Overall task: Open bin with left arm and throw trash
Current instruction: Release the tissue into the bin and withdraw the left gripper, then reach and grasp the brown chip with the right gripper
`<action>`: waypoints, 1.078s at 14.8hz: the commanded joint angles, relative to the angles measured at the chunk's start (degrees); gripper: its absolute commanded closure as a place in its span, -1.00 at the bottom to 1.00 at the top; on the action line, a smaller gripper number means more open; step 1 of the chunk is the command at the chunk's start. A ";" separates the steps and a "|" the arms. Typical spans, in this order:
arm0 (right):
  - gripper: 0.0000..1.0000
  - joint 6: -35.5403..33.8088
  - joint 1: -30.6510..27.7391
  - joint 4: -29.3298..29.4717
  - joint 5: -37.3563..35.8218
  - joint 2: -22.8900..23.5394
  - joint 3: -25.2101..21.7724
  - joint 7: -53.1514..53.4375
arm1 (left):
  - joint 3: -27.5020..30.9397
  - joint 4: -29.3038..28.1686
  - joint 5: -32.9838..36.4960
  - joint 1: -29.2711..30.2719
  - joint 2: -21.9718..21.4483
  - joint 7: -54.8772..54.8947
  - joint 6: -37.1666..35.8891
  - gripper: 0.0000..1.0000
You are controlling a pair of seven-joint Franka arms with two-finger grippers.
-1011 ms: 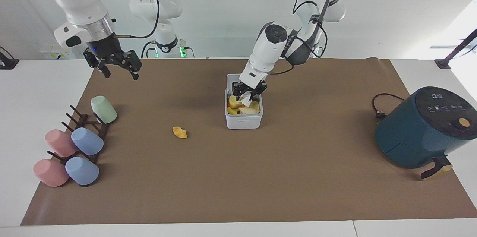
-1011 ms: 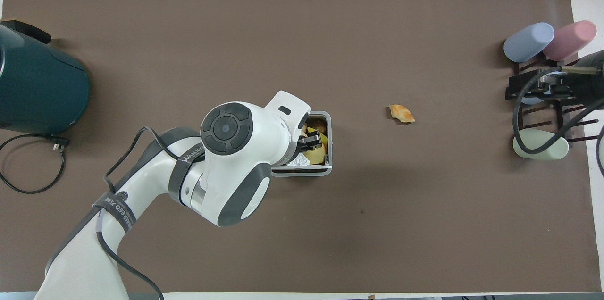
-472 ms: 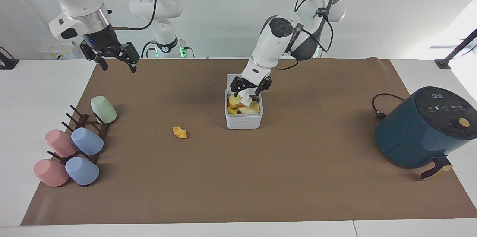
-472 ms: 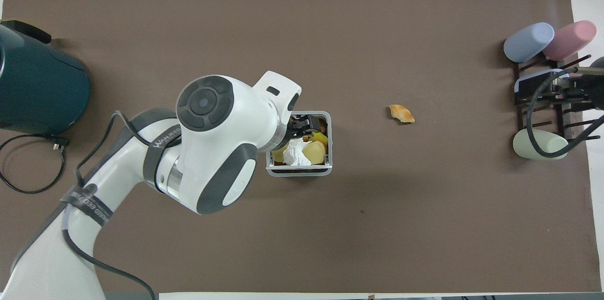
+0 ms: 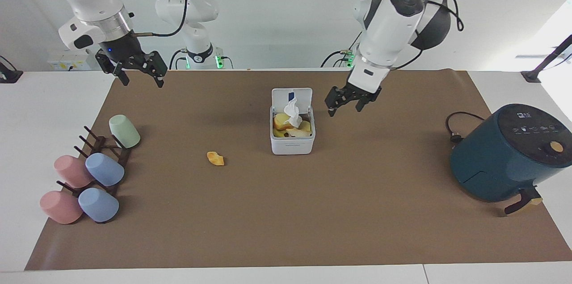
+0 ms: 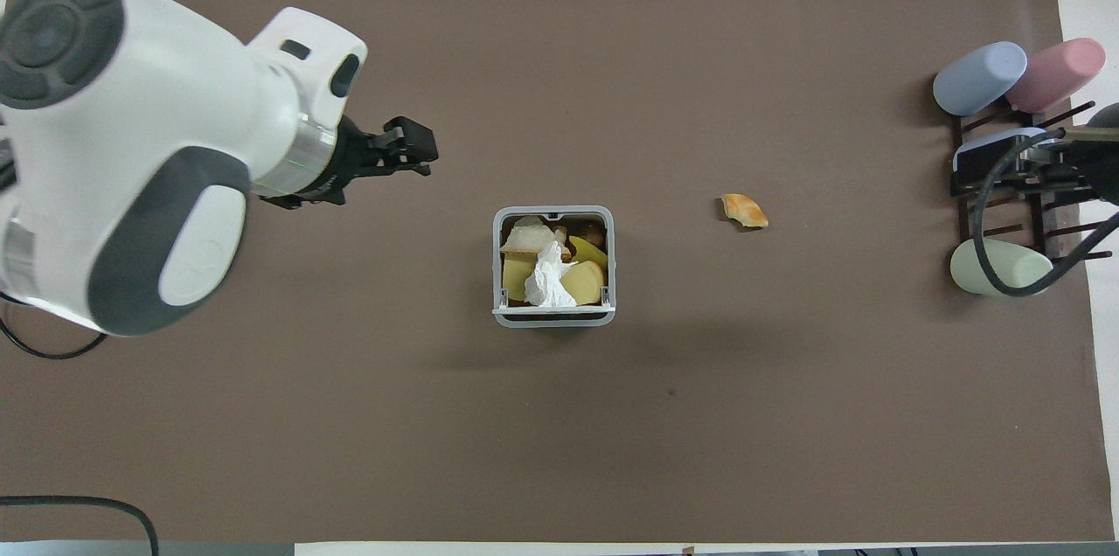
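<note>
Bin (image 5: 292, 142) mid-mat, lid (image 5: 292, 95) upright on the robots' side; blue strip inside the lid shows in the facing view only. White tissue (image 6: 551, 278) and yellow scraps (image 6: 580, 283) fill it (overhead view looks straight in). Orange peel bit (image 5: 215, 158) lies on the mat toward the right arm's end. Left gripper (image 5: 351, 102) in the air beside the bin, fingers parted, holding nothing. Right gripper (image 5: 134, 71) waits above the cup rack (image 5: 103, 150), fingers spread wide, empty; overhead it is mostly cropped.
</note>
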 commanded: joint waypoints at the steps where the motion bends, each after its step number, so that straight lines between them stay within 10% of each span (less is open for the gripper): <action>1: -1.00 -0.52 0.12 0.62 -0.29 0.39 0.02 -1.50 | -0.41 -0.72 0.83 7.92 -3.56 12.24 -5.69 -1.00; 5: -1.00 0.09 -0.76 0.36 -0.47 0.47 -0.07 -1.24 | -0.49 -3.87 3.97 16.10 -7.25 31.93 -11.23 -1.00; 11: -1.00 15.44 1.34 -9.56 -0.21 1.34 0.20 -0.01 | -0.41 -5.65 5.75 18.57 -10.69 31.55 -13.16 -1.00; 16: -1.00 27.94 4.87 -15.28 0.23 5.21 0.20 1.22 | 11.60 2.87 5.66 5.43 -8.32 28.72 -21.77 -1.00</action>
